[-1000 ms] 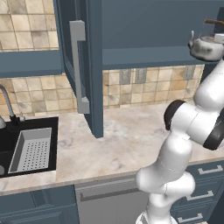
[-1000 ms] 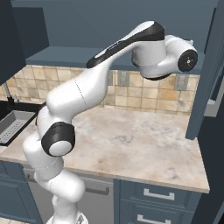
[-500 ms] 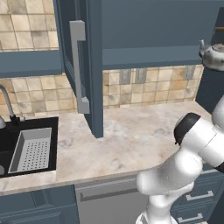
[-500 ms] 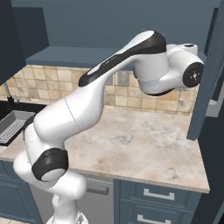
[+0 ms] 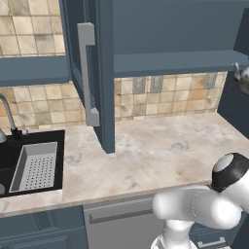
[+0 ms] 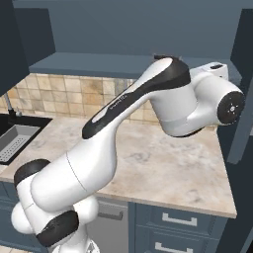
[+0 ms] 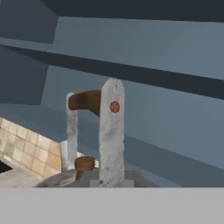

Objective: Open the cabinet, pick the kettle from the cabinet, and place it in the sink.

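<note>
In your left base view, the dark blue-grey cabinet (image 5: 104,73) door stands open between the black sink (image 5: 19,160) and the small silver kettle (image 5: 242,78) at the right edge, above the marble counter (image 5: 146,155). In your hand view, the gripper (image 7: 94,103) is clamped on the kettle's upright brown-topped handle (image 7: 85,99).

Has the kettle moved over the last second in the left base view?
Yes. The kettle has shifted right and down: earlier level with the cabinet shelf, it now hangs just below it at the right edge.
</note>
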